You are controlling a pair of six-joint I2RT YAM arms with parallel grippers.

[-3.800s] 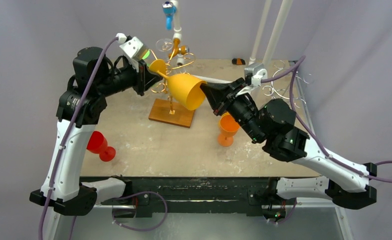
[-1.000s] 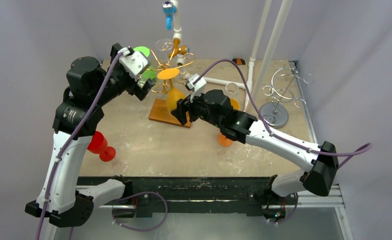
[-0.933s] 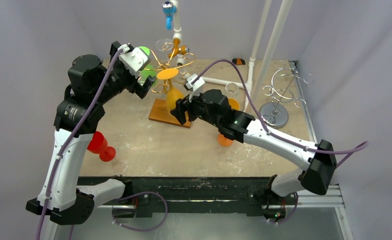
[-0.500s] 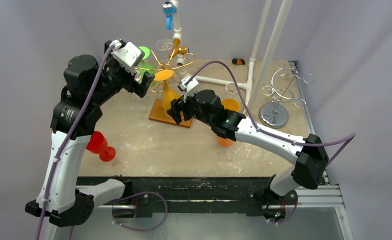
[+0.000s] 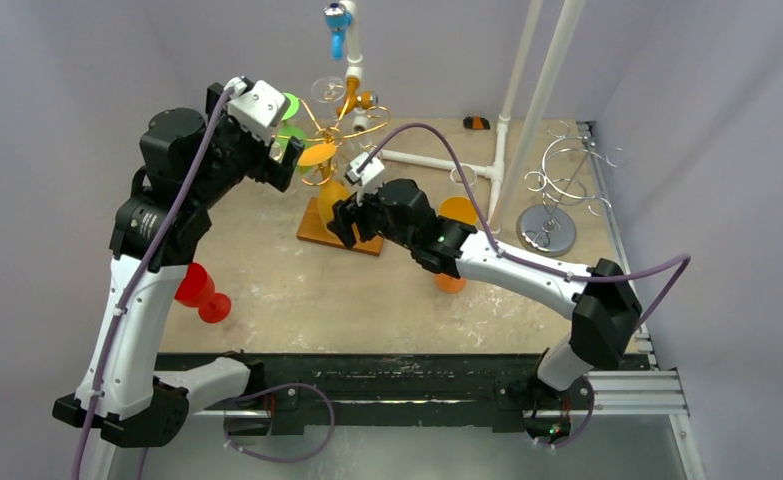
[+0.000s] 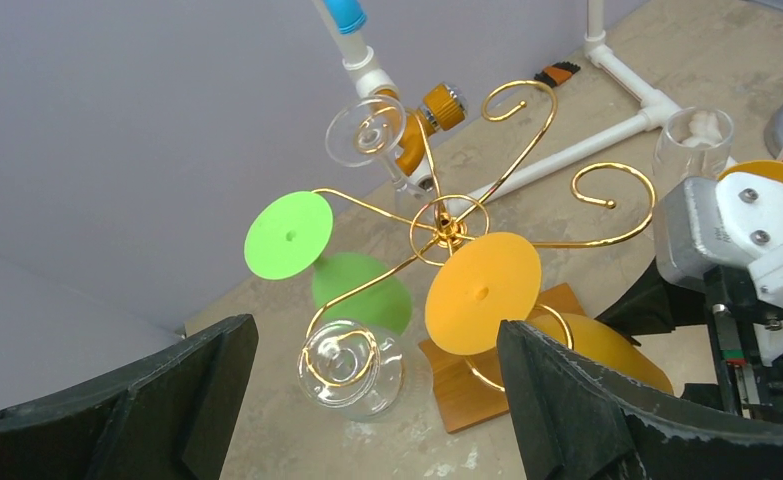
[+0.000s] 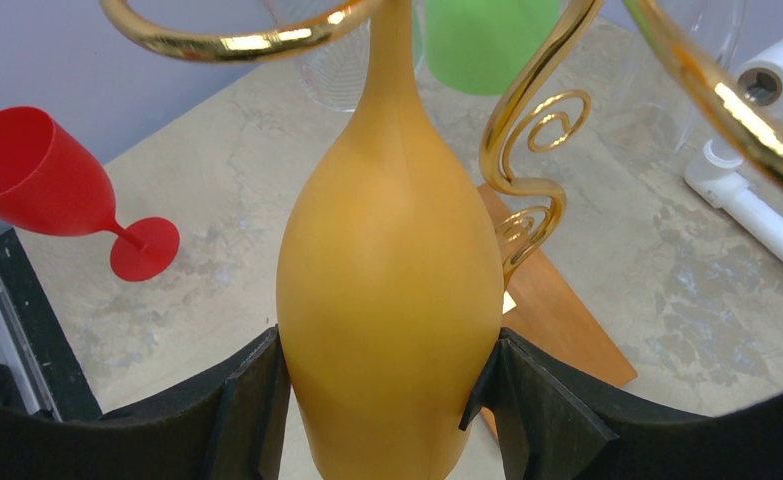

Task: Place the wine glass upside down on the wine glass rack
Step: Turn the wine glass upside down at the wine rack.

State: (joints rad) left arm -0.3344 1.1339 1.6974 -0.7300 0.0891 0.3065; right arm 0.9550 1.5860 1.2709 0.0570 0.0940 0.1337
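Note:
The yellow-orange wine glass (image 5: 331, 188) hangs bowl-down in the gold wire wine glass rack (image 5: 359, 118). Its flat foot (image 6: 482, 293) sits on top, above a gold loop. My right gripper (image 5: 343, 216) is shut on the bowl (image 7: 387, 270), with a pad (image 7: 252, 405) pressed against each side. The stem rises past a gold hook (image 7: 232, 35). My left gripper (image 5: 281, 155) hovers above the rack's left side, open and empty. Between its wide fingers (image 6: 182, 395) I see the rack's hub (image 6: 450, 228).
A green glass (image 6: 352, 285) and clear glasses (image 6: 352, 370) hang on the same rack, which stands on a wooden base (image 5: 352, 235). A red glass (image 5: 197, 292) stands front left. An orange glass (image 5: 454, 262) stands behind my right arm. White pipes (image 5: 532, 90) and a silver rack (image 5: 555, 190) stand at the right.
The glass was held tilted between both grippers; now it hangs upside down in the rack. In the last second my right arm shifted it slightly left. The left gripper is now open, hovering above.

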